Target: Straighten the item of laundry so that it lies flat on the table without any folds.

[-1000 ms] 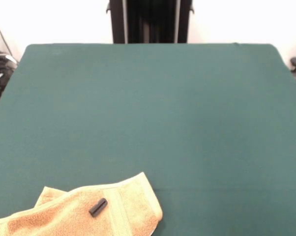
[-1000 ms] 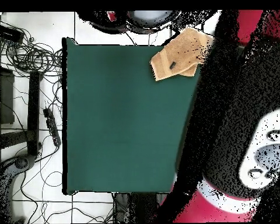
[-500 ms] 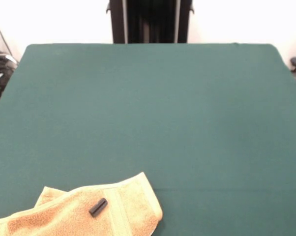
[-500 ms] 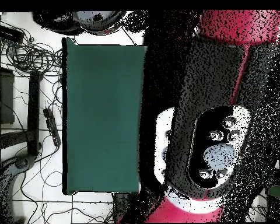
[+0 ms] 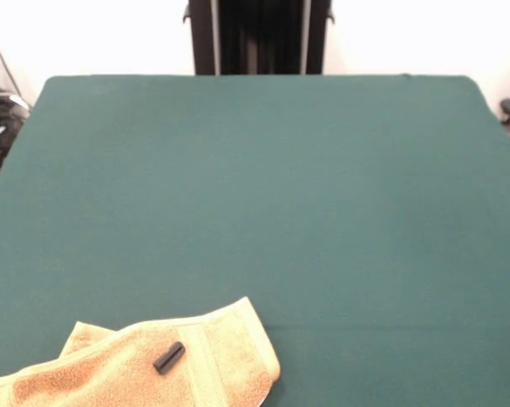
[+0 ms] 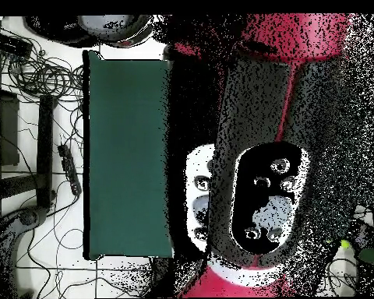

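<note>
While the towel (image 5: 145, 365) sits bunched at the table's (image 5: 263, 178) near left corner, nothing grips it.
Jaws: can't tell; best lift the black cylinder (image 5: 169, 357) off first, then pull corners outward.

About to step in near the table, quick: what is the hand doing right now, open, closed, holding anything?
Hand: cannot be told; neither view shows it. In the overhead view only the arm shows. The towel lies untouched on the table.

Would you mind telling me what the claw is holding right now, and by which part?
It cannot be told: no claw shows in either view. The towel lies crumpled on the table, untouched.
</note>
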